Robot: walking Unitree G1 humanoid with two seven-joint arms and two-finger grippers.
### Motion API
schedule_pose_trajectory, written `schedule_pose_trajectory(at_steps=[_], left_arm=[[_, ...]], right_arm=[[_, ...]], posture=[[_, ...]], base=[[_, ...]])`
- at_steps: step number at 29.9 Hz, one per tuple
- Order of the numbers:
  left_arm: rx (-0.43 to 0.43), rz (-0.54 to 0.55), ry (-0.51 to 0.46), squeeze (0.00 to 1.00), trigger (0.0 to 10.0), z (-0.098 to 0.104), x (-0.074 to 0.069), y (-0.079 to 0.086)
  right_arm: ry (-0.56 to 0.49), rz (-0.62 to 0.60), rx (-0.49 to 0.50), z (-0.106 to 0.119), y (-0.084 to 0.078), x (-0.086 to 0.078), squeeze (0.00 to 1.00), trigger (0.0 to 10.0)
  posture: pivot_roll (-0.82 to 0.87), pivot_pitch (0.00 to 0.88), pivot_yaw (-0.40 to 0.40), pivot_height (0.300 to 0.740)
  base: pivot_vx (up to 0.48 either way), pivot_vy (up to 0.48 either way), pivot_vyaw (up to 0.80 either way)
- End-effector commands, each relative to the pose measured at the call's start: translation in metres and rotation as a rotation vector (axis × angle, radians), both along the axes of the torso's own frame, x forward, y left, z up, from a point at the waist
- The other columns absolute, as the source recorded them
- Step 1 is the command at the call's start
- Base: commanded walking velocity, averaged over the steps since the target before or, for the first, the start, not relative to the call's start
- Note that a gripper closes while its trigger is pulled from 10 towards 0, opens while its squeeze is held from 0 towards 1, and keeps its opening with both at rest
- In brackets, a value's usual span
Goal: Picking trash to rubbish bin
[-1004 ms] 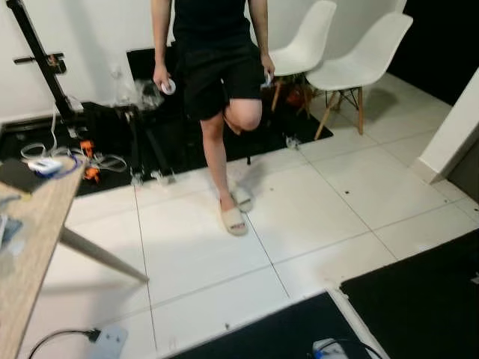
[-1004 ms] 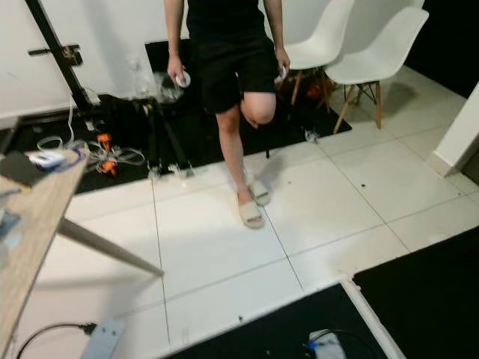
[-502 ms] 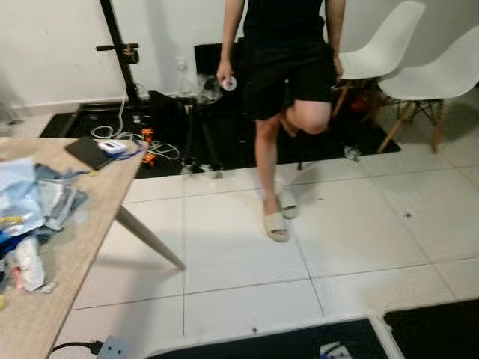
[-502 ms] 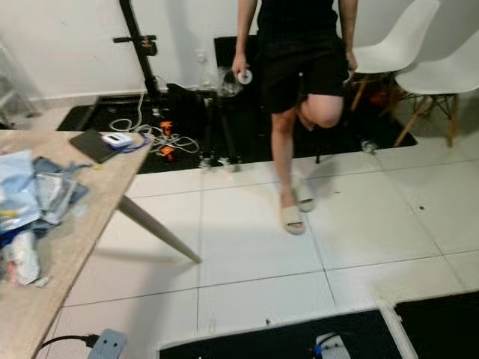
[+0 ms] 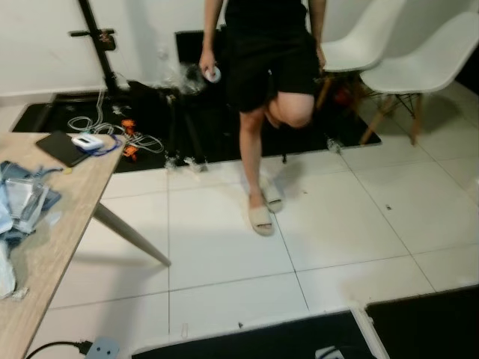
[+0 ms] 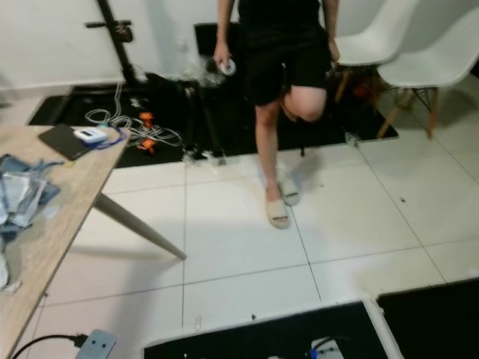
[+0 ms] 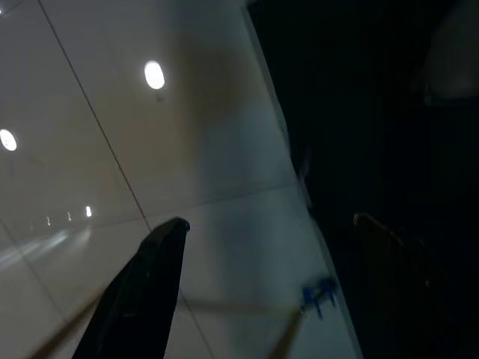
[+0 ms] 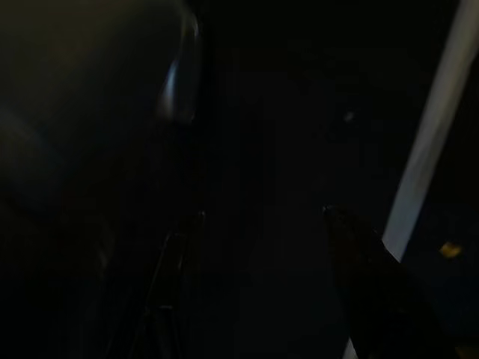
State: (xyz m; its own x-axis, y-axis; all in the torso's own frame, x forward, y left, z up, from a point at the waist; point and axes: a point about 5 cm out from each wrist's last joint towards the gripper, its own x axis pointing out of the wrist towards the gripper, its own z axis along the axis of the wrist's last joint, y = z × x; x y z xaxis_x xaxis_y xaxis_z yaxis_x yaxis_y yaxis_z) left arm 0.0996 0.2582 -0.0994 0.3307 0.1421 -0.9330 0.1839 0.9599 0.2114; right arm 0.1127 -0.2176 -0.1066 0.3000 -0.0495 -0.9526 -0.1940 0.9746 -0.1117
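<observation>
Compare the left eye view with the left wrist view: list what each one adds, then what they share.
Left eye view: a person balancing on one leg, two white chairs, and a wooden table with crumpled wrappers on it.
Left wrist view: the left hand hanging low and open, one black finger lit, and lamp reflections on the tiles.
Shared: the white tiled floor meeting a black mat.

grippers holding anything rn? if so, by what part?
Nothing held. The left gripper hangs over the floor tiles with its fingers apart and nothing between them. The right gripper is also apart and empty, though that view is very dark.
</observation>
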Motion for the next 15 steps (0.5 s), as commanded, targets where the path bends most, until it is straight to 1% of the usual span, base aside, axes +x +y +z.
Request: schedule_pose_trajectory(at_steps=[1,5,10,11,12,14,15], left_arm=[[0.003,-0.013,-0.003,0.0,10.0,0.001,0.001,0.002],[0.006,-0.015,0.001,0.0,10.0,0.001,-0.002,0.004],[0.003,-0.021,0.003,0.0,10.0,0.0,-0.004,0.002],[-0.003,-0.016,-0.004,0.0,10.0,-0.002,-0.003,-0.004],[-0.003,-0.016,-0.004,0.0,10.0,-0.002,-0.003,-0.004],[-0.011,-0.014,-0.008,0.0,10.0,-0.003,-0.002,-0.01],[-0.014,-0.018,-0.007,0.0,10.0,-0.004,-0.002,-0.014]], right_arm=[[0.014,0.003,0.005,-0.002,0.002,-0.005,0.0,10.0],[0.016,0.007,0.008,-0.002,0.004,-0.006,0.0,10.0],[0.014,0.011,0.012,-0.003,0.006,-0.006,0.0,10.0],[0.015,0.015,0.018,-0.003,0.008,-0.005,0.0,10.0],[0.015,0.015,0.018,-0.003,0.008,-0.005,0.0,10.0],[0.016,0.018,0.028,-0.003,0.009,-0.005,0.0,10.0],[0.016,0.02,0.031,-0.003,0.009,-0.005,0.0,10.0]], posture=[[0.02,0.079,0.03,0.74],[0.03,0.083,0.031,0.74],[0.03,0.087,0.031,0.74],[0.03,0.087,0.031,0.74],[0.03,0.087,0.031,0.74],[0.03,0.087,0.031,0.74],[0.03,0.087,0.031,0.74]], base=[[0.0,-0.33,0.0],[0.0,-0.332,0.0],[0.0,-0.333,0.0],[0.0,0.0,0.0],[0.0,0.0,0.0],[0.0,0.0,0.0],[0.0,0.0,0.78]])
